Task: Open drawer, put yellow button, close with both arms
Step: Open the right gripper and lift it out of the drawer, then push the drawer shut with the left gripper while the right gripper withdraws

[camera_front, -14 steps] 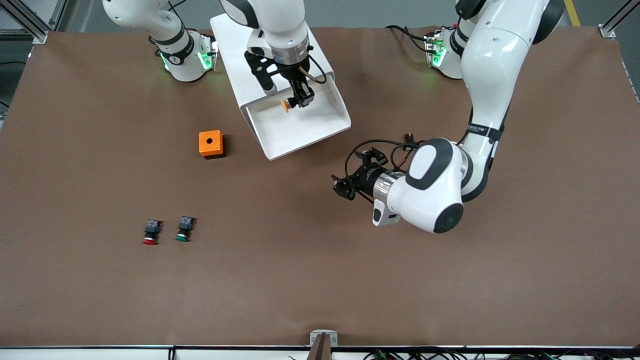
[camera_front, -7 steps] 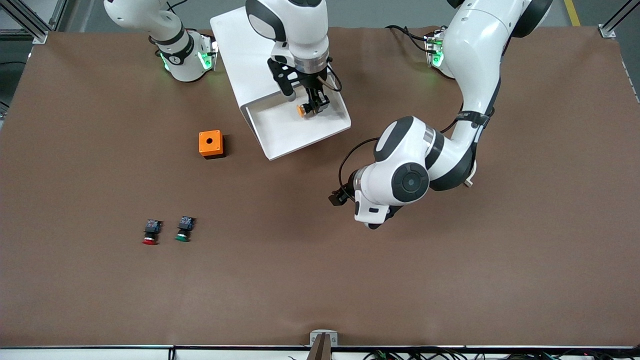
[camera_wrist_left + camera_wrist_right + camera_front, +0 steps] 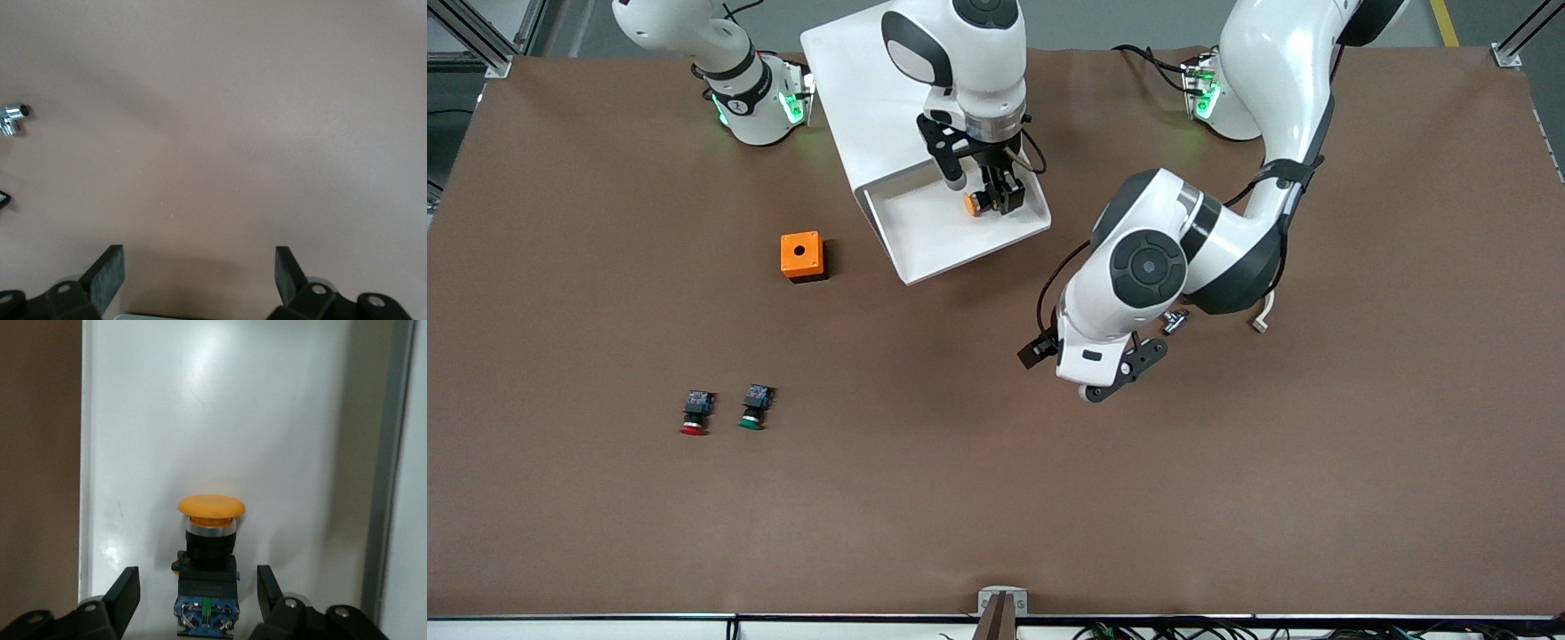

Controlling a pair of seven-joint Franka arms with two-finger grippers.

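The yellow button (image 3: 972,204) lies on its side on the floor of the open white drawer (image 3: 951,240), cap pointing toward the right arm's end. In the right wrist view the button (image 3: 210,520) rests on the drawer floor (image 3: 220,420). My right gripper (image 3: 996,197) hangs low over it, open, with a gap between each finger and the button's body (image 3: 198,593). My left gripper (image 3: 1060,356) is open and empty, pointing down over bare table nearer the front camera than the drawer; its wrist view shows only table between the fingers (image 3: 199,273).
An orange box (image 3: 801,256) with a round hole stands beside the drawer toward the right arm's end. A red-capped button (image 3: 695,413) and a green-capped button (image 3: 753,408) lie nearer the front camera. A small chrome fitting (image 3: 1174,322) lies beside the left arm's hand.
My right gripper carried the yellow button across the drawer toward the left arm's end, lowered it and opened. My left arm's wrist turned so its gripper points down.
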